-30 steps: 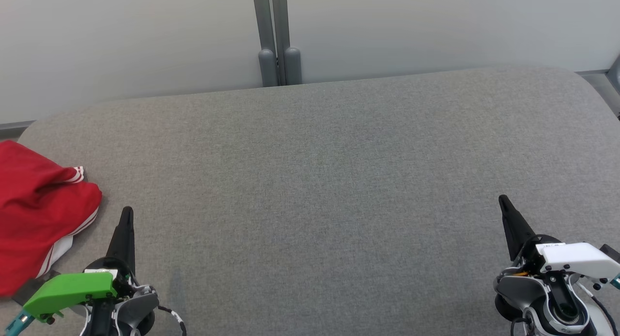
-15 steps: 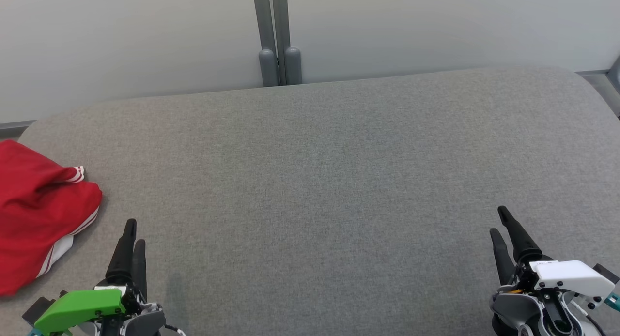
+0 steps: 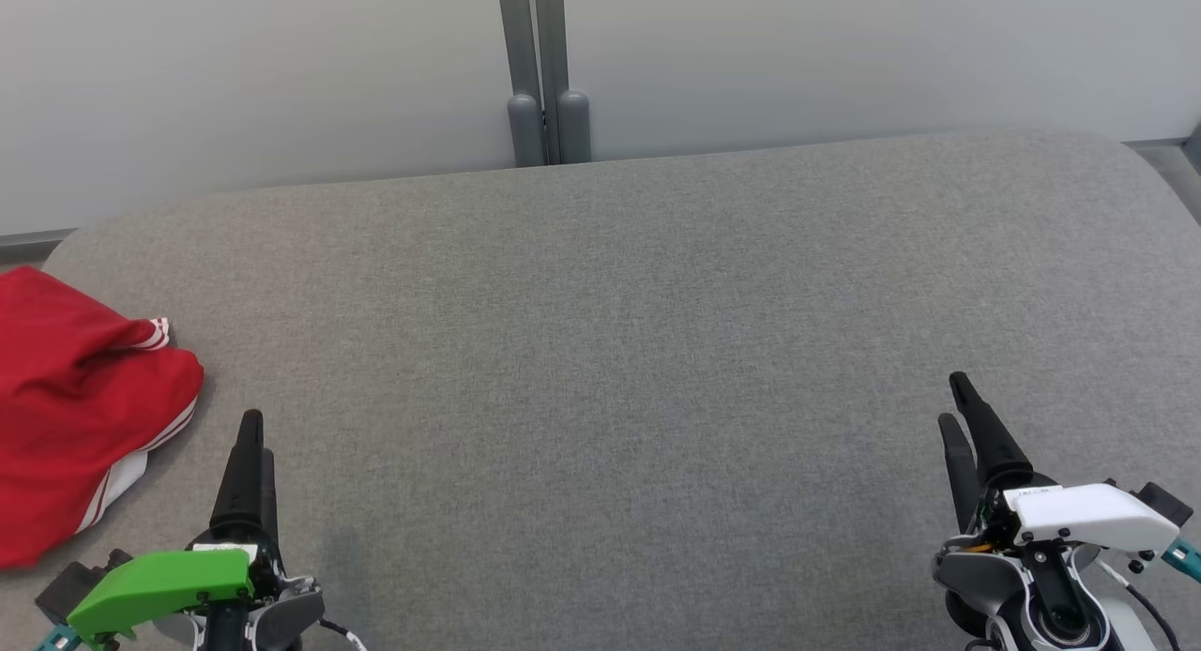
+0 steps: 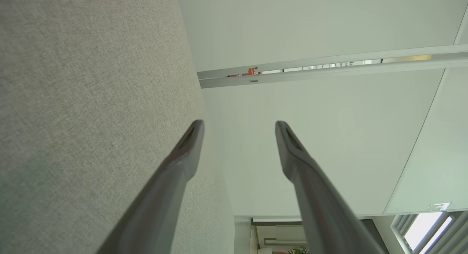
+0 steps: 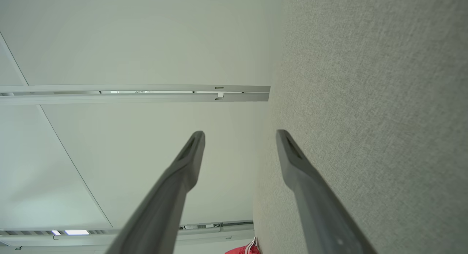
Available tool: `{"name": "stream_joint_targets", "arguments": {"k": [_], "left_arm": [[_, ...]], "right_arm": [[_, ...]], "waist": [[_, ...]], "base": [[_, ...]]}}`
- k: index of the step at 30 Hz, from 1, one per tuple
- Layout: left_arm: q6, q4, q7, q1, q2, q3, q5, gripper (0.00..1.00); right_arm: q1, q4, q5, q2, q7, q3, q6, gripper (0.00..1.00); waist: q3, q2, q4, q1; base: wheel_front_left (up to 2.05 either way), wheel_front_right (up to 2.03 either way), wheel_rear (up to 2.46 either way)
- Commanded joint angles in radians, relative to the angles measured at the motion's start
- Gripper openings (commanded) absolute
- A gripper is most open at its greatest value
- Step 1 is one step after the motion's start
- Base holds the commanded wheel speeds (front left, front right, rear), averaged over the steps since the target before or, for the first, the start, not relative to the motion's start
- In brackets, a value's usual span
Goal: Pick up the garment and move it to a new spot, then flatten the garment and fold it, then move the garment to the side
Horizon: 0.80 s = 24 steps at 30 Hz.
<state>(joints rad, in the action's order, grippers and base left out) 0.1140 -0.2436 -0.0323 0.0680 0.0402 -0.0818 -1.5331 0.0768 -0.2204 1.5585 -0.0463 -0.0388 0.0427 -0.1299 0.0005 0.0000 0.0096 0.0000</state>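
The garment [image 3: 80,407] is a red piece with white stripes, lying bunched at the left edge of the grey padded table [image 3: 610,304]. A corner of the garment [image 5: 244,249] also shows at the bottom of the right wrist view. My left gripper [image 3: 258,437] hovers at the lower left, just right of the garment and apart from it. In its wrist view the left gripper [image 4: 238,124] is open and holds nothing. At the lower right, my right gripper [image 3: 952,400] is far from the garment. The right gripper [image 5: 239,133] is open and empty too.
A pale wall with a grey double post [image 3: 546,98] stands behind the table's far edge. The table's rounded corners lie at the far left and far right. A wide stretch of bare grey fabric spans between the two grippers.
Both grippers have gone from shut to open. Both arms dipped lower in the view, then came partly back up. The garment lies as before; the camera shifted slightly.
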Motion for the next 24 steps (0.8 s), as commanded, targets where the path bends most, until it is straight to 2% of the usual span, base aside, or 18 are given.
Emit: {"name": "stream_joint_targets", "arguments": {"k": [1,11,17,24], "left_arm": [[0.004,0.023,0.010,0.023,0.006,0.003,0.038,1.00],[0.004,0.061,0.050,0.021,0.007,0.004,0.259,1.00],[-0.007,0.082,0.073,0.019,0.007,0.032,0.416,1.00],[-0.043,0.103,0.098,0.011,0.008,0.068,0.633,1.00]], "right_arm": [[0.031,0.028,-0.024,-0.011,0.014,-0.012,0.000,1.00],[0.041,0.077,-0.158,-0.018,0.056,-0.042,0.000,1.00],[0.049,0.097,-0.303,-0.031,0.079,-0.068,-0.001,1.00],[0.052,0.115,-0.481,-0.035,0.104,-0.092,-0.001,1.00]], "waist": [[0.000,0.0000,0.001,0.0000],[0.001,0.0000,0.008,0.0000],[0.002,0.0000,0.012,0.0000],[0.003,0.0000,0.015,0.0000]], "base": [[0.00,0.00,0.00],[0.00,0.00,0.00],[0.00,0.00,0.00],[0.00,0.00,0.00]]}}
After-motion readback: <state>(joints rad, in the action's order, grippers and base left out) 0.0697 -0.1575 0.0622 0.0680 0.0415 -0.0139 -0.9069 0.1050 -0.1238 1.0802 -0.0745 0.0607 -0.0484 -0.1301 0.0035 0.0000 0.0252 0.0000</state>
